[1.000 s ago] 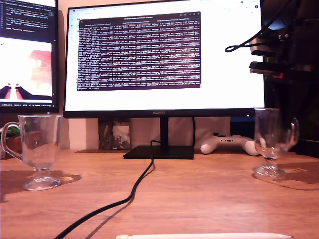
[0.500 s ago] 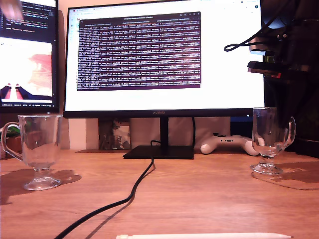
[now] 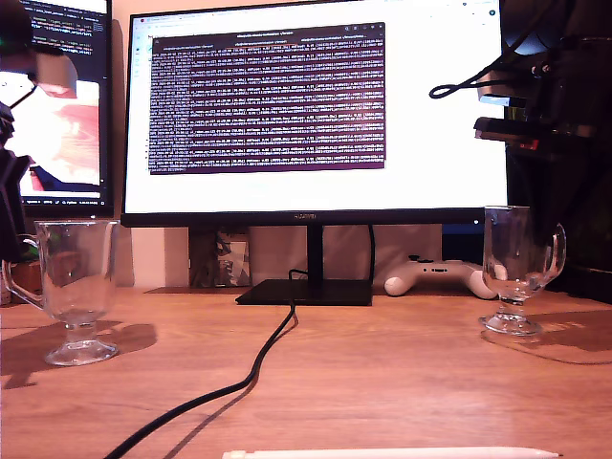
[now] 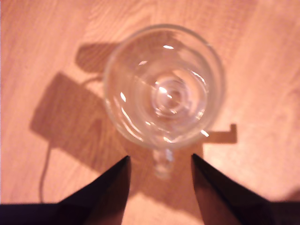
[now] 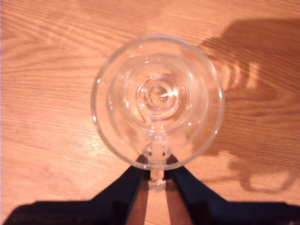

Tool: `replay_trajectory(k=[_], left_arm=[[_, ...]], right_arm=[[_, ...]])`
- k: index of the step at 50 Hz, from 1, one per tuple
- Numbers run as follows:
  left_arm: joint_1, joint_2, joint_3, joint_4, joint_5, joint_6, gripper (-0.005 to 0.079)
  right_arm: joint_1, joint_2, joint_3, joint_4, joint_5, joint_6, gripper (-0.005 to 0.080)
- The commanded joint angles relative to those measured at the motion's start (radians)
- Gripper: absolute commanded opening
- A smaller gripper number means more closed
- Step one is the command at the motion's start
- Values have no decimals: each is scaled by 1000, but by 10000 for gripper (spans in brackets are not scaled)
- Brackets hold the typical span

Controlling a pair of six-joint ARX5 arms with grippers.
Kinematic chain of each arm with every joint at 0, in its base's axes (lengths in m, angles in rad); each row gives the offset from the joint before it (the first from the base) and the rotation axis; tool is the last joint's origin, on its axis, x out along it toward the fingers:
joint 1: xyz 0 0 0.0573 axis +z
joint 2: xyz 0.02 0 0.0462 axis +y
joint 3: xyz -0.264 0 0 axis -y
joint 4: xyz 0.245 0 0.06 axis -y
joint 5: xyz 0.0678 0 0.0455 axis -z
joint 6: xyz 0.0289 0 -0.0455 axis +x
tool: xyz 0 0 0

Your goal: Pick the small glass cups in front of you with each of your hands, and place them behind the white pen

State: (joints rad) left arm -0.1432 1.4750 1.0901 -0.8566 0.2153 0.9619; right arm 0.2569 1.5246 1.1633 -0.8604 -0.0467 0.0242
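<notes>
Clear glass makes up both small footed cups, which stand upright and well apart on a wooden desk [image 3: 382, 373]. The first cup [image 3: 76, 273] stands at the exterior view's left, its loop handle turned toward that view's left edge. The second cup [image 3: 512, 253] stands at the exterior view's right, its handle turned toward that view's right edge. The white pen [image 3: 392, 453] lies flat along the exterior view's bottom edge, nearer the camera than either cup and touching neither.

My first gripper [image 4: 160, 156] looks straight down into the first cup [image 4: 164, 86]. Its jaws are spread wide, one on each side of the handle with a gap on both sides, and they hold nothing. Part of the first arm [image 3: 11, 206] shows as a dark shape just above that cup's handle at the exterior view's left edge.

My second gripper [image 5: 157, 169] looks down into the second cup [image 5: 157, 101]. Its jaws are drawn in close and press on the handle from both sides, while the round base rests on the desk.

Behind the cups stand a large lit monitor [image 3: 316, 115] and a white game controller [image 3: 435, 277], the latter near the second cup. A black cable [image 3: 239, 382] runs from the monitor's stand across the desk between the two cups.
</notes>
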Motion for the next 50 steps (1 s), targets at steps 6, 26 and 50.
replay_trajectory(k=[6,26,50], left_arm=[[-3,26,5,13,9,8,332],[-18,38,5,10,59,6,102],[-33,35,5,-26,92,-31,-24]], right_arm=[[5,5,10,14,-6,-6,-13],[5,5,10,23,-6,-6,-13],[5,5,10,13,-6,-6,-13]])
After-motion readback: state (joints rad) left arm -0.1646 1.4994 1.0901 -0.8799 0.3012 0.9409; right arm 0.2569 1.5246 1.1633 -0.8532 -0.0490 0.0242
